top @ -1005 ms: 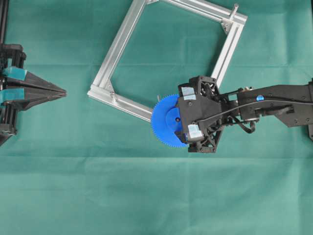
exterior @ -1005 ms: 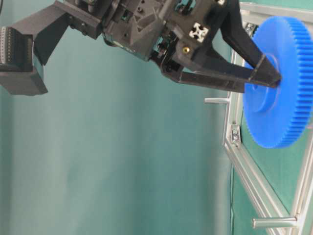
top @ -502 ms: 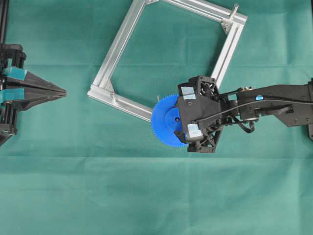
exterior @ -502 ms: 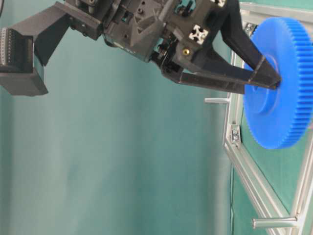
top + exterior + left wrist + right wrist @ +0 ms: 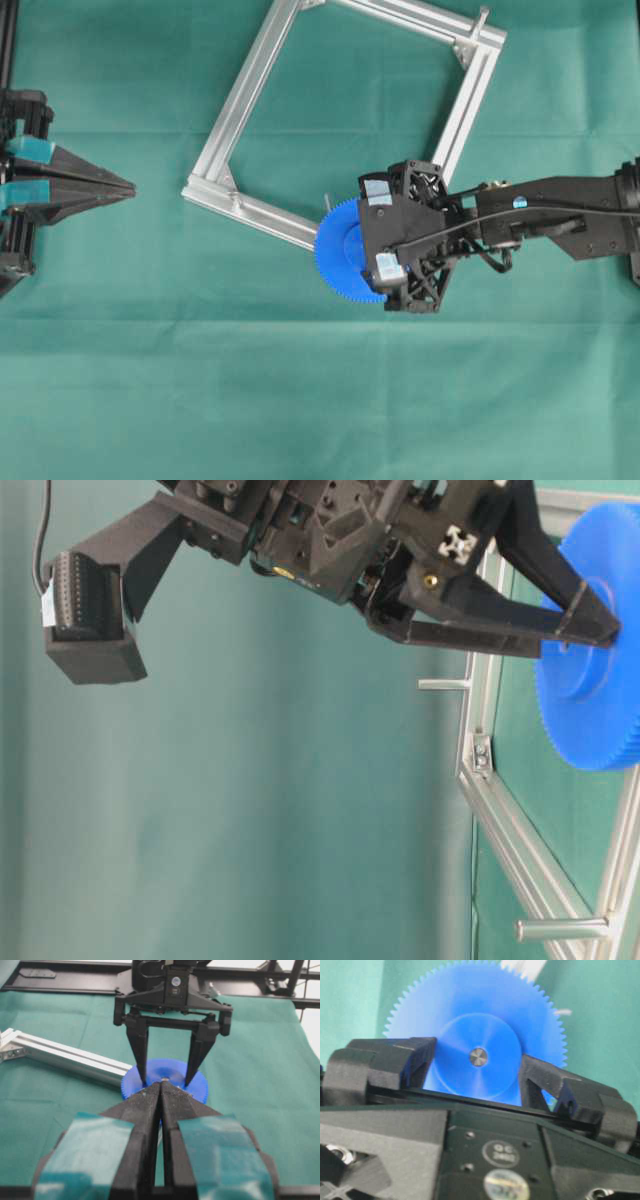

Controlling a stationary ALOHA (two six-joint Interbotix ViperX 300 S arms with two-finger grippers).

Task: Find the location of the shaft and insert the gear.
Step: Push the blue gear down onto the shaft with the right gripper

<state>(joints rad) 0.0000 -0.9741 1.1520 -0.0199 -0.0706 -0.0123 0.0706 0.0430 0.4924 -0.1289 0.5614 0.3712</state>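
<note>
The right gripper [image 5: 368, 250] clasps the blue gear [image 5: 340, 262] by its raised hub, at centre of the overhead view, against the lower corner of the square aluminium frame [image 5: 258, 60] on green cloth [image 5: 300, 400]. A silvery shaft [image 5: 478, 1056] tip fills the gear's centre hole. A grey peg [image 5: 560, 931] stands lower right at table level. The left gripper [image 5: 125, 186], far left, is closed and empty. A round label on the wrist is unreadable.
</note>
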